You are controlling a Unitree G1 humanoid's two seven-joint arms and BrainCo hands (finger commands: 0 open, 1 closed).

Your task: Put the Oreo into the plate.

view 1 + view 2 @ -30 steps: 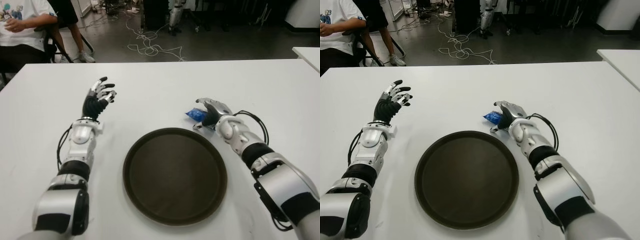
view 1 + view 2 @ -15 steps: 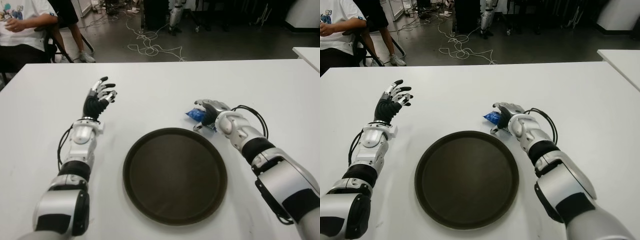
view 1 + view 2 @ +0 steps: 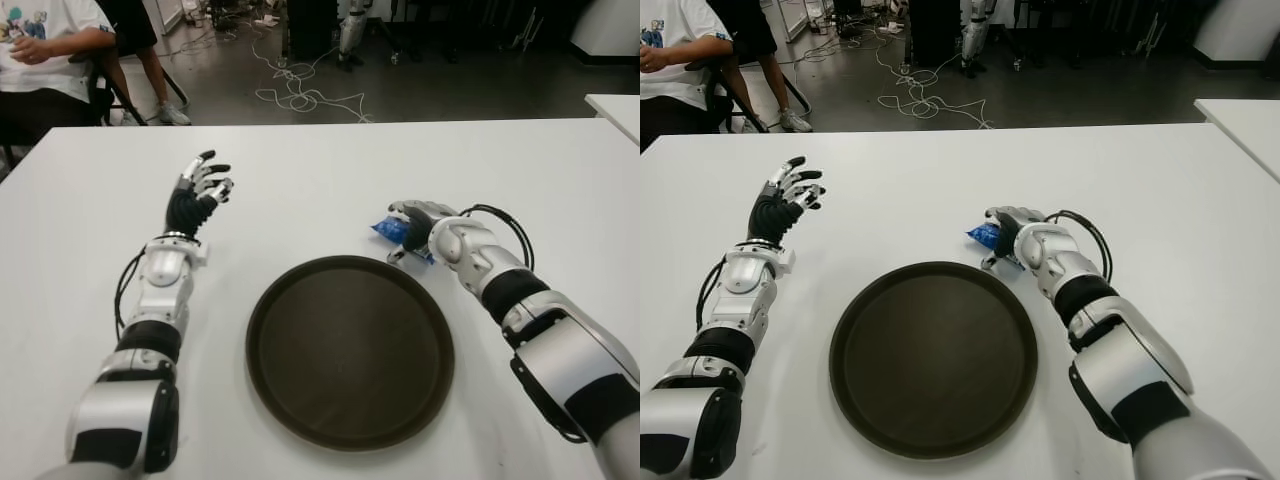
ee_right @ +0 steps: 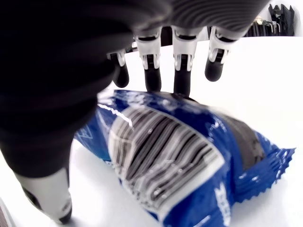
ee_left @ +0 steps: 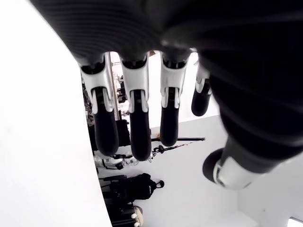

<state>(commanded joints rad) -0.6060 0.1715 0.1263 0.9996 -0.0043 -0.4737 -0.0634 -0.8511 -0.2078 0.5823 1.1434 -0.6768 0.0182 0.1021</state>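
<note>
Wrist view: fingers touching Oreo (barcode)

Silver arms (black cables), black-fingered hands

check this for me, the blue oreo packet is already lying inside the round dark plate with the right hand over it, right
Not quite. The blue Oreo packet is not inside the round dark plate; it lies on the white table just beyond the plate's far right rim, as the left eye view shows. The right hand is indeed over it, fingers not yet closed around the packet.
</note>
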